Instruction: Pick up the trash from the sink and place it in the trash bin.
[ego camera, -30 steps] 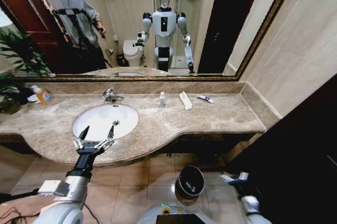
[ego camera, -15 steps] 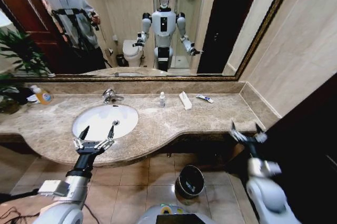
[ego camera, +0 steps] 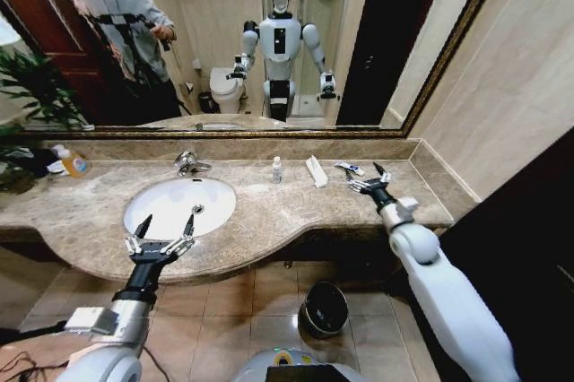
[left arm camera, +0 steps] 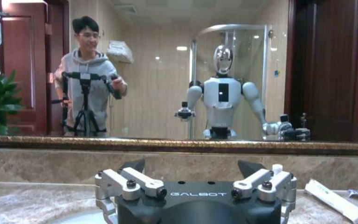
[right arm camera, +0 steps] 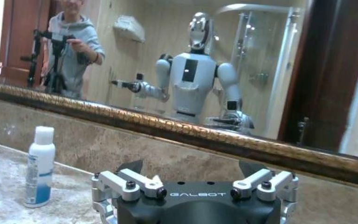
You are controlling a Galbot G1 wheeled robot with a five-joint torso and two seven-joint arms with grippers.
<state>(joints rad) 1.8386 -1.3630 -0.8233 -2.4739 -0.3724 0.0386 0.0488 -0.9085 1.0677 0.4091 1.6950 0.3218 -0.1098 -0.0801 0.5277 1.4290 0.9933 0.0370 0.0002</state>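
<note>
Hovering right gripper (ego camera: 366, 177), fingers spread, just beside blue-and-white tube (ego camera: 349, 168); left gripper (ego camera: 165, 226) spread over sink (ego camera: 143, 207) rim.

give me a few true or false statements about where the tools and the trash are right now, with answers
1. The right tool is over the counter beside the blue-and-white tube. True.
2. The left tool is shut on a bottle. False: its fingers are spread open and hold nothing, at the front edge of the sink.
3. The tiny white bottle stands upright on the counter to the right of the basin. True.
4. The flat white packet lies inside the trash bin. False: it lies on the counter between the bottle and the tube.
5. The trash bin stands on the counter. False: it stands on the floor below the counter.
</note>
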